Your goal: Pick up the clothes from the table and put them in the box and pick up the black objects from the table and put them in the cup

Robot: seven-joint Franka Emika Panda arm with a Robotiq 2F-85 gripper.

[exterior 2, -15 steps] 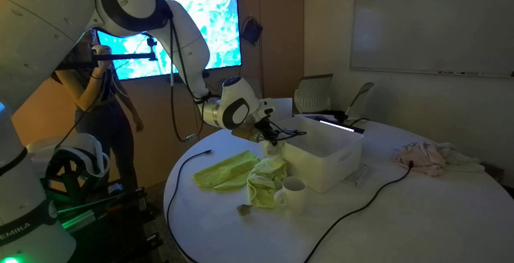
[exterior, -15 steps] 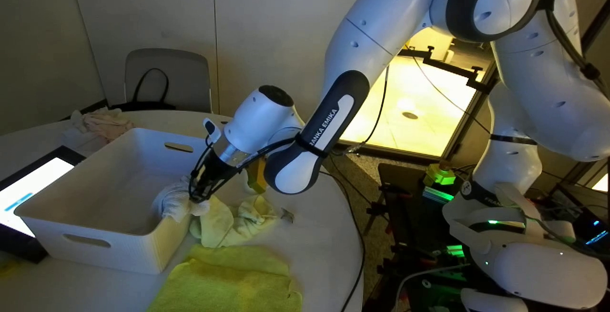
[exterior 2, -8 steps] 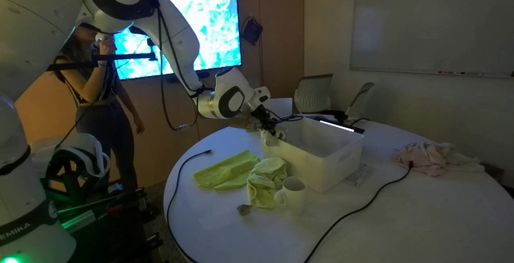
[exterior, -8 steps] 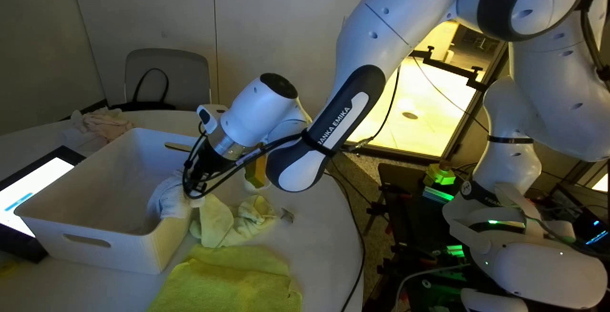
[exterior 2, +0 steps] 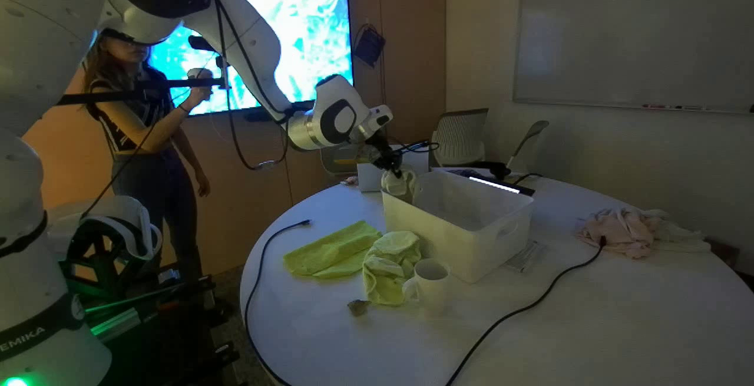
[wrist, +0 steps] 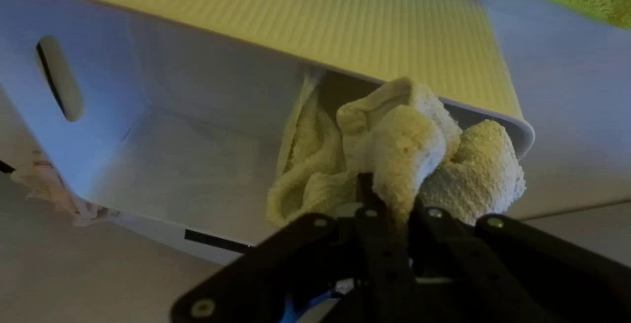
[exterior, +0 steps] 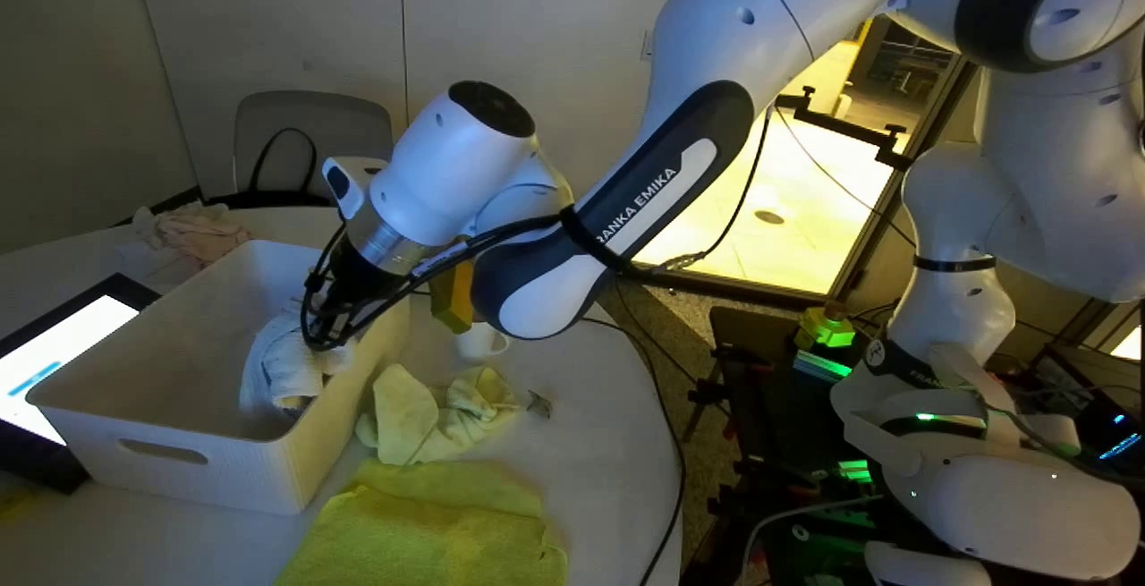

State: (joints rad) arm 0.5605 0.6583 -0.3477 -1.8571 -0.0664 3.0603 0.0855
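On the near part of the table [exterior: 617, 514], in an exterior view, we see a flat yellow-green cloth [exterior: 429, 532], then a crumpled paler cloth [exterior: 407, 425], and just beside it a small dark object [exterior: 539, 404], not in the cup [exterior: 474, 346]; all these are left to do. Farther, the claw [wrist: 389, 197] holds tightly a bunched towel [exterior: 268, 362], partly inside the box [exterior: 250, 470], and we judge its delivery almost done. This towel looks whitish, soft and thick.

so from my end I've got someone [exterior 2: 147, 165] standing in front of a lit wall screen [exterior 2: 306, 44], plus a whiteboard [exterior 2: 636, 32] and a glowing tablet [exterior: 67, 362]
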